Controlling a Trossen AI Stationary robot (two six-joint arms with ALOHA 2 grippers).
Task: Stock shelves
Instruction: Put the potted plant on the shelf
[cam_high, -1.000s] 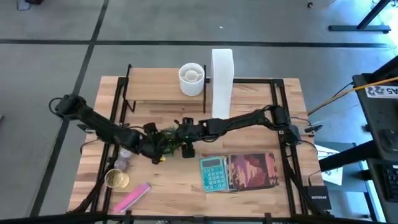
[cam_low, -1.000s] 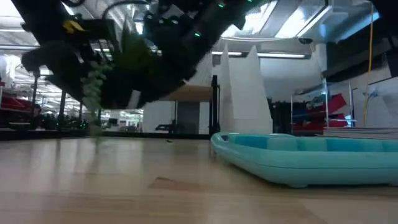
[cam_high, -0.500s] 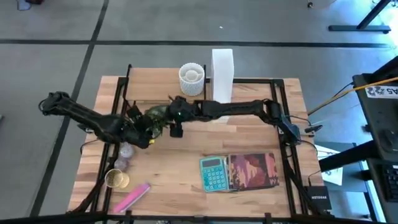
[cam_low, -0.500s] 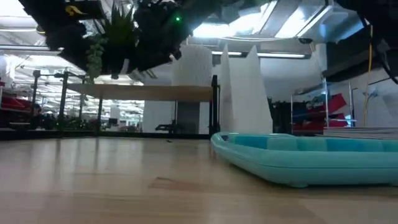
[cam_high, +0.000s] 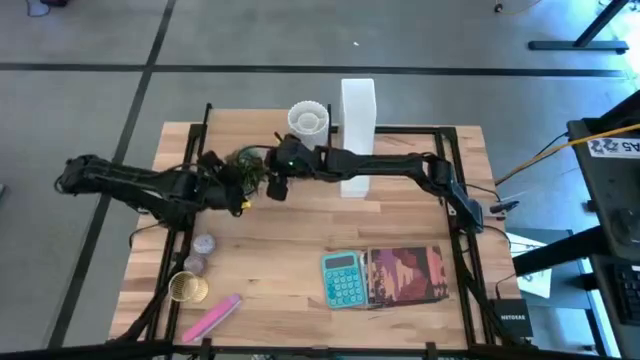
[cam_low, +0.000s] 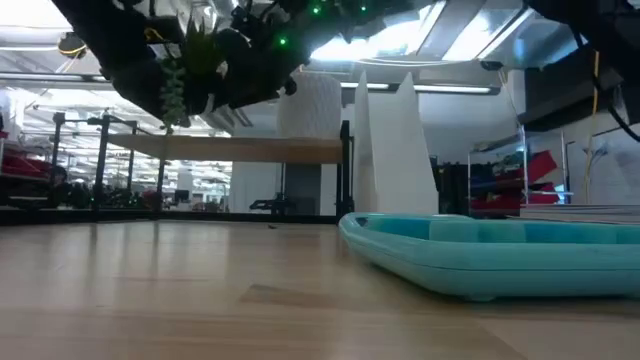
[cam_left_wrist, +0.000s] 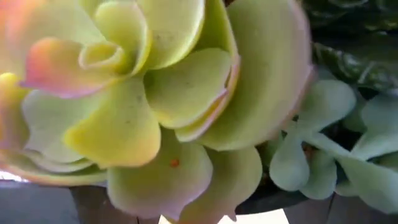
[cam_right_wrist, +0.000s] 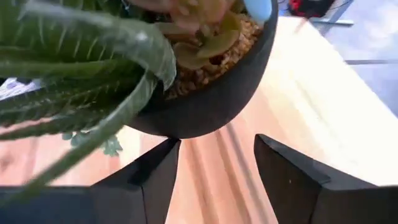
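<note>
Two dark arms meet over the shelves (cam_high: 240, 150), the low light-wood board on black posts at the table's far side; the left gripper (cam_high: 232, 190) comes in just beside the board's near edge, touching or nearly touching a potted plant (cam_high: 248, 172), and the left wrist view is filled with a yellow-green succulent rosette (cam_left_wrist: 143, 93), so how far its fingers stand apart cannot be told; the plant, in a dark pot (cam_right_wrist: 205, 93) topped with brown gravel, hangs above the shelves, clear of the tabletop in the low view (cam_low: 190, 70); the right gripper (cam_high: 276, 180) is right of the plant over the shelves, and its fingers (cam_right_wrist: 149, 180) stand spread, with light wood showing between them and the pot ahead of their tips rather than between them; a white ribbed cup (cam_high: 308, 126) stands on the shelves' right end; a tall white file box (cam_high: 357, 125) stands just right of the shelves; well nearer than the shelves lie a teal calculator (cam_high: 345, 279) and a reddish book (cam_high: 407, 274).
</note>
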